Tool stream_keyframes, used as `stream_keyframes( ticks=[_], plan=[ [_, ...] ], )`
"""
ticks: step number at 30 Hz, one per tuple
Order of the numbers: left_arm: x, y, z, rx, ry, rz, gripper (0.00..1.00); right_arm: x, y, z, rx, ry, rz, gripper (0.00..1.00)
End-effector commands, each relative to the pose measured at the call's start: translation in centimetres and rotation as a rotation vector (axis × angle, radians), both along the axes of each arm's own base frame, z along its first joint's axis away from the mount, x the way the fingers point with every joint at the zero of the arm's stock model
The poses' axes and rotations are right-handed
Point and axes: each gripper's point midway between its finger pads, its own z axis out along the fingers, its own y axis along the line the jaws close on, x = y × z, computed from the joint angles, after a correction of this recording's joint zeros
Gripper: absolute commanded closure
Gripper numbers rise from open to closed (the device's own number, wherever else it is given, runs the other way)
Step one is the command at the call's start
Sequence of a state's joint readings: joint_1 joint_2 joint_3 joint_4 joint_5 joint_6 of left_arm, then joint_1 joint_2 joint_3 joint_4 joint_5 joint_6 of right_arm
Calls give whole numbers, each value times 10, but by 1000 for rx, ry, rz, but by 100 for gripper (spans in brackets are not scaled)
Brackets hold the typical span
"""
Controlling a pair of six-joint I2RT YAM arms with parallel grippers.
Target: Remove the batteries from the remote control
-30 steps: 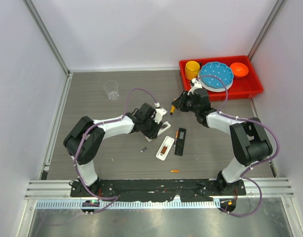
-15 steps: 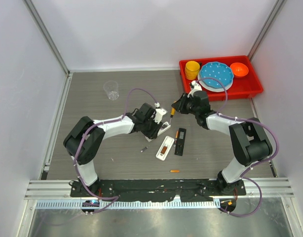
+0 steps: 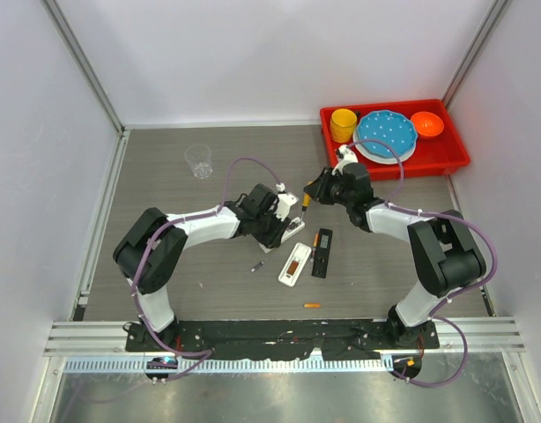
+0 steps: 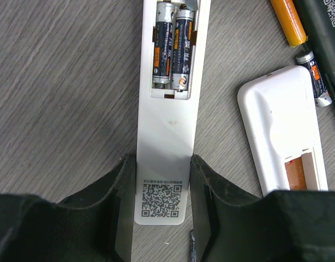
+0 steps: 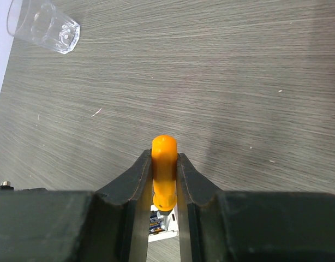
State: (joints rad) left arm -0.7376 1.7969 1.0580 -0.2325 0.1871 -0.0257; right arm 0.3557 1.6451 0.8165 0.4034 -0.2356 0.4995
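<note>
The remote (image 4: 166, 136) is running off at twelve o'clock; a black remote (image 4: 328, 27) is getting cropped at two, a second remote (image 4: 276, 120) vanishing behind the left gripper (image 4: 163, 174) at five. Overhead, the tool's (image 3: 305, 200) tip is looking too small to tell.

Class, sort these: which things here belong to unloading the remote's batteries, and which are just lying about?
Job: white remote, batteries, orange tool.
Lying about: glass, red tray, yellow cup, plate, bowl.

batteries (image 4: 171, 49) in remote (image 4: 165, 142) | second remote (image 4: 276, 123) just beside | tool (image 5: 164, 164) seemingly above batteries
</note>
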Motion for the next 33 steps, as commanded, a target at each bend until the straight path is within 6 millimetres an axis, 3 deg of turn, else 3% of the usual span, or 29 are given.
stream_keyframes(
  ticks=[1, 8, 14, 19, 28, 33],
  plan=[
    [-28, 16, -23, 69, 132, 2, 85, -8, 13, -1, 12, -1, 40, 99],
    [-28, 15, -25, 68, 138, 2, 92, -18, 30, 13, 142, 26, 85, 99],
    [-28, 14, -28, 68, 147, 12, 100, -25, 41, 39, 260, 36, 118, 99],
    [-27, 13, -29, 62, 149, 19, 100, -31, 46, 55, 306, 53, 141, 99],
    [-26, 10, -29, 56, 154, 20, 100, -41, 51, 49, 326, 92, 160, 99],
    [-25, 9, -28, 54, 152, 21, 100, -40, 50, 31, 275, 116, 151, 99]
  ],
)
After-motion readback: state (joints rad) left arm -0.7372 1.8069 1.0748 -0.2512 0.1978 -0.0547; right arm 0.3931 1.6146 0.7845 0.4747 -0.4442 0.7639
